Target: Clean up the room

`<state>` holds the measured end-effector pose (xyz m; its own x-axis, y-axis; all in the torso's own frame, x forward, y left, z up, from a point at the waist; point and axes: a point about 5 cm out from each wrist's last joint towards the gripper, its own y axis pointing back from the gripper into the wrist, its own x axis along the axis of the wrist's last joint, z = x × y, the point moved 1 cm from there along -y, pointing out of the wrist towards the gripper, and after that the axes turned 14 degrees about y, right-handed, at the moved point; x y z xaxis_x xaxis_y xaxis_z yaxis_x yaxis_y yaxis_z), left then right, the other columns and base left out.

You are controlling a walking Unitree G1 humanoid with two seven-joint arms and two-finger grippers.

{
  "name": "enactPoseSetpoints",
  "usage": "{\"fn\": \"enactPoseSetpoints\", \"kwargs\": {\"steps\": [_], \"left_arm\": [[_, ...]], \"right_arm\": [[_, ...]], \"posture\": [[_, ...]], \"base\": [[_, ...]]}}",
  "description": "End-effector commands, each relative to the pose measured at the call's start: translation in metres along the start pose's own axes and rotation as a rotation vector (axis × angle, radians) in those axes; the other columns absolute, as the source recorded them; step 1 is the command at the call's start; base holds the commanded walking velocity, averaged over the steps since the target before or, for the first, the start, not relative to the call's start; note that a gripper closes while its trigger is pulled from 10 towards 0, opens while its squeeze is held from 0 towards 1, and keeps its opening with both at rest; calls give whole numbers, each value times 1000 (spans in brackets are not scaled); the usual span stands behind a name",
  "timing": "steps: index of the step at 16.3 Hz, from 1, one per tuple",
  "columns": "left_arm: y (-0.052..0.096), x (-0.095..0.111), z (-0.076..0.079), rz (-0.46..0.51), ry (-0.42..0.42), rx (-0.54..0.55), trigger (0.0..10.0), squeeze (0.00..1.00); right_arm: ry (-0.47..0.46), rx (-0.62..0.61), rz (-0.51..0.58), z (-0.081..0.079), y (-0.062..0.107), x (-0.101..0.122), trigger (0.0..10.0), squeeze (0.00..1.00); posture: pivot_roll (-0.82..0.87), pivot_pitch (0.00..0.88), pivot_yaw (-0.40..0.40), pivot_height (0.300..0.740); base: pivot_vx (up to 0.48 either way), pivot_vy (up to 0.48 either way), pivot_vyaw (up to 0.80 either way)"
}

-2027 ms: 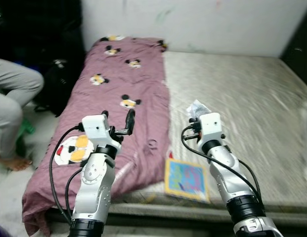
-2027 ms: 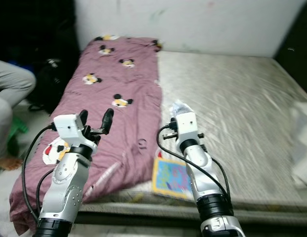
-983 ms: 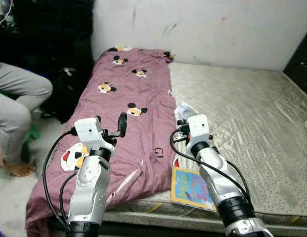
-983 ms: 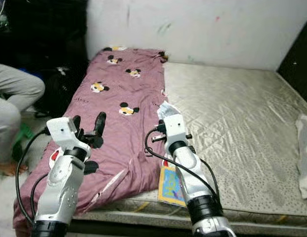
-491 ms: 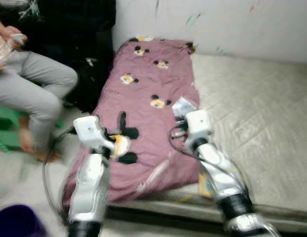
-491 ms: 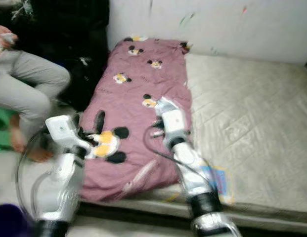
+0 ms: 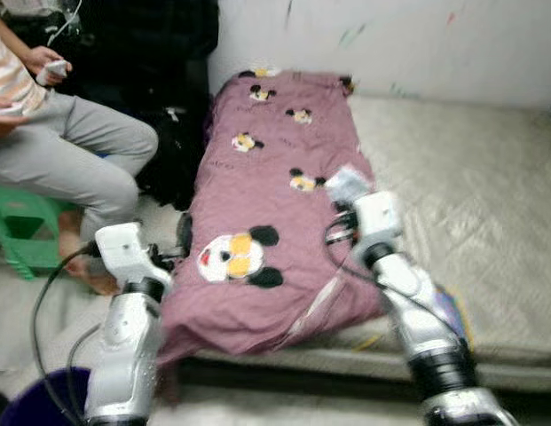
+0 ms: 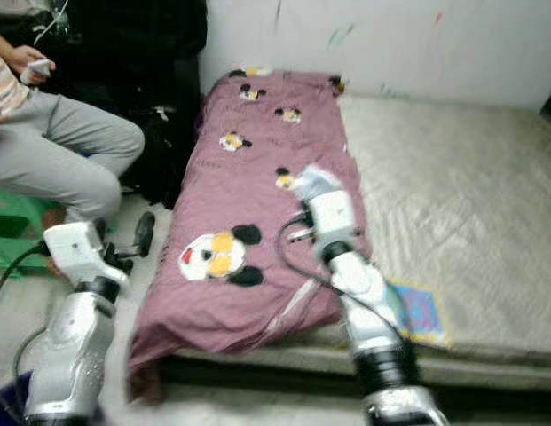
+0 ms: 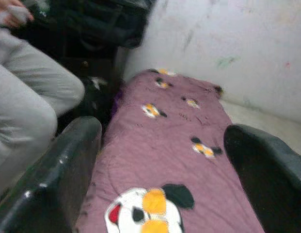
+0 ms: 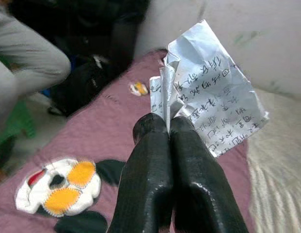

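Paper (image 10: 208,92) clamped in right gripper (image 10: 168,127) over blanket's right side; left gripper (image 9: 165,160) spread, nothing held. Carry step judged underway; bin needed next.

A bed with a bare grey quilted mattress (image 7: 488,177) was set against a white wall (image 7: 417,40) marked with small coloured smudges. Its left part was covered by a mauve blanket (image 7: 275,204) printed with cartoon mouse faces. Beside the bed, dark bags (image 7: 173,151) were piled, and a person (image 7: 62,160) in grey trousers was seated on a green stool (image 7: 18,235).
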<state>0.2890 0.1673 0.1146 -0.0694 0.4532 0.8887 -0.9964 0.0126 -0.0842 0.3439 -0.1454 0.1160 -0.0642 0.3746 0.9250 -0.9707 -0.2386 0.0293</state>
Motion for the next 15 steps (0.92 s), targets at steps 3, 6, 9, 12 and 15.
{"fn": "enactPoseSetpoints", "kwargs": {"steps": [3, 6, 9, 12, 15], "left_arm": [[12, 13, -22, 47, -76, 59, 10000, 0], [17, 16, -36, 43, -205, 203, 10000, 0], [18, 13, -24, 19, -102, 49, 10000, 0], [14, 15, -21, 23, -107, 40, 10000, 0], [16, 15, -21, 32, -149, 66, 10000, 0]], "right_arm": [[21, 12, 16, 8, 10, 0, 10000, 0], [24, 13, 9, 9, 17, -3, 10000, 0], [29, 14, 22, 4, 17, 2, 10000, 0], [56, 25, 25, 3, 15, 4, 10000, 0], [66, 44, 25, 1, 13, 6, 10000, 0]], "posture": [[-50, 0, -30, 740], [-38, 0, -33, 740], [-43, 0, -37, 740], [-40, 0, -42, 740], [-36, 0, -45, 740]], "base": [[0, 0, 0], [0, 0, -192], [0, 0, 800], [0, 0, 800], [0, 0, 800]]}}
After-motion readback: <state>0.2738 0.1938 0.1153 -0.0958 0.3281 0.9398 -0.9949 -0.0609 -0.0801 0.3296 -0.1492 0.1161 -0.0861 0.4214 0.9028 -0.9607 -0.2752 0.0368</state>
